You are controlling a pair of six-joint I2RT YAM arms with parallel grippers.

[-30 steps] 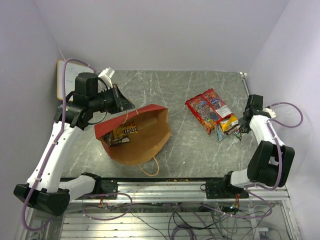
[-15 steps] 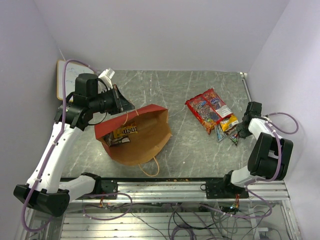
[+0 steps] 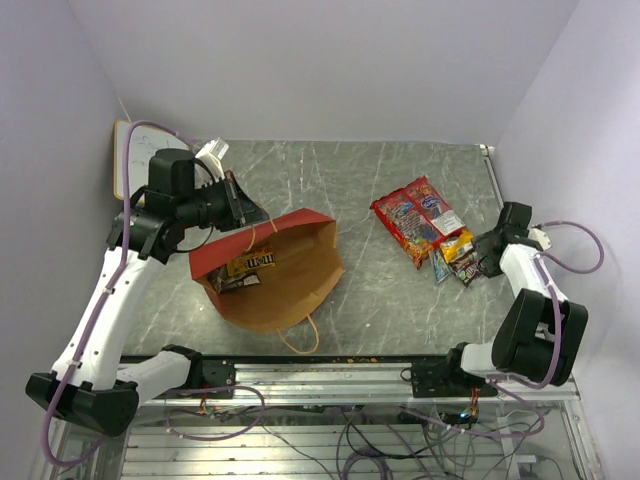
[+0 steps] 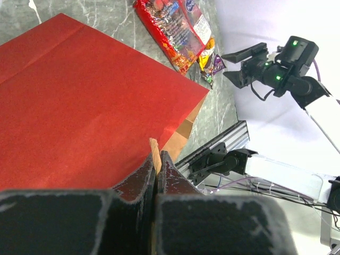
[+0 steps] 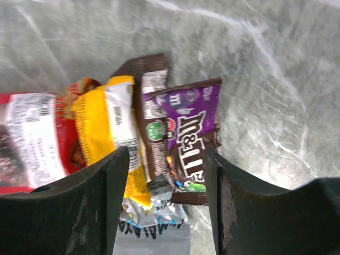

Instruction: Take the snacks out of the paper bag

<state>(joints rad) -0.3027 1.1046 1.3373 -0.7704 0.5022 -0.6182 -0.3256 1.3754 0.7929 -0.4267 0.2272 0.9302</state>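
Purple pack (image 5: 186, 133) now lies dropped against the pile (image 3: 425, 220) under the right gripper (image 5: 164, 154), jaws wide, while the left gripper (image 4: 158, 159) stays clamped on the bag (image 3: 290, 270) handle, with a yellow pack (image 3: 250, 261) inside left to fetch.

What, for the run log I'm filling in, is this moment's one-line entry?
left hand: shut on paper bag handle | right hand: open, above purple packet | in bag: yellow packet | task: unfinished
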